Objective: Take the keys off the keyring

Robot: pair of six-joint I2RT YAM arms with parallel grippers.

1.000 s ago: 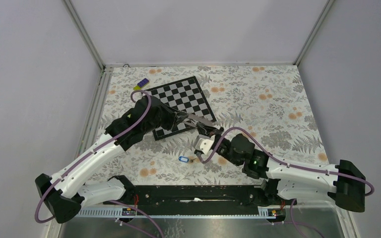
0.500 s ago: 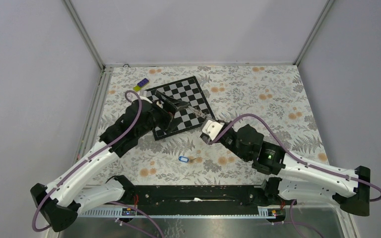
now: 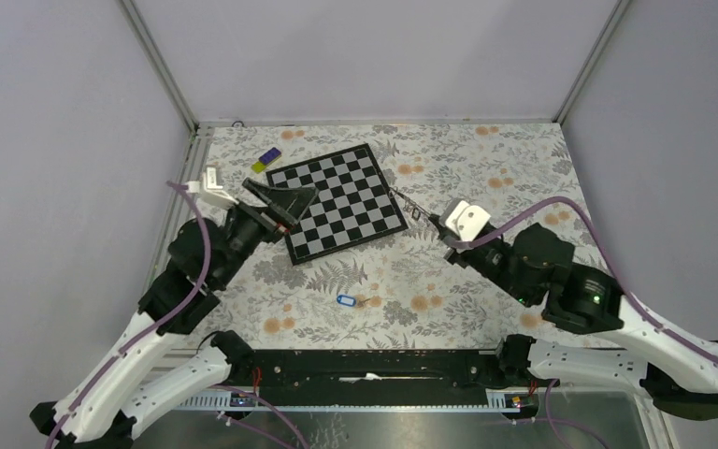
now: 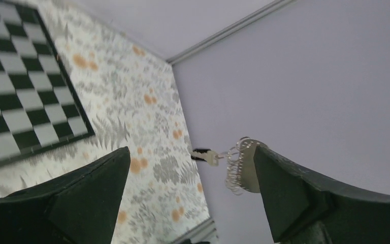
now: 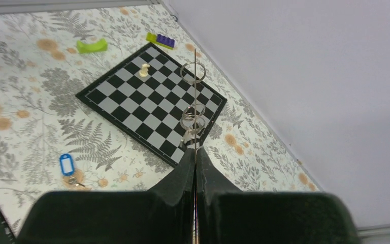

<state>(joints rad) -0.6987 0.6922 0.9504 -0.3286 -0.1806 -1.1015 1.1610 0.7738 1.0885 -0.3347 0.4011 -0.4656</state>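
Note:
My right gripper (image 3: 443, 232) (image 5: 195, 152) is shut on a thin silvery metal plate (image 3: 411, 204) (image 5: 195, 66). The plate is seen edge-on and carries several wire rings (image 5: 193, 73). In the left wrist view the plate (image 4: 248, 162) hangs in the air, with a dark-headed key (image 4: 205, 155) dangling from its rings. The keyring's blue tag (image 3: 344, 300) (image 5: 66, 164) lies on the floral table with a small ring (image 5: 73, 180) beside it. My left gripper (image 3: 280, 189) (image 4: 191, 152) is open and holds nothing, over the chessboard's left edge.
The chessboard (image 3: 341, 198) (image 5: 132, 96) lies at the back middle, and a white chess piece (image 5: 144, 70) stands on it. A purple-and-yellow block (image 3: 265, 161) (image 5: 160, 39) lies behind the board and a green piece (image 5: 92, 46) lies to the left of it. Grey walls close in the table.
My left gripper has opened and drawn back to the left, away from the plate. My right gripper has carried the plate up and to the right.

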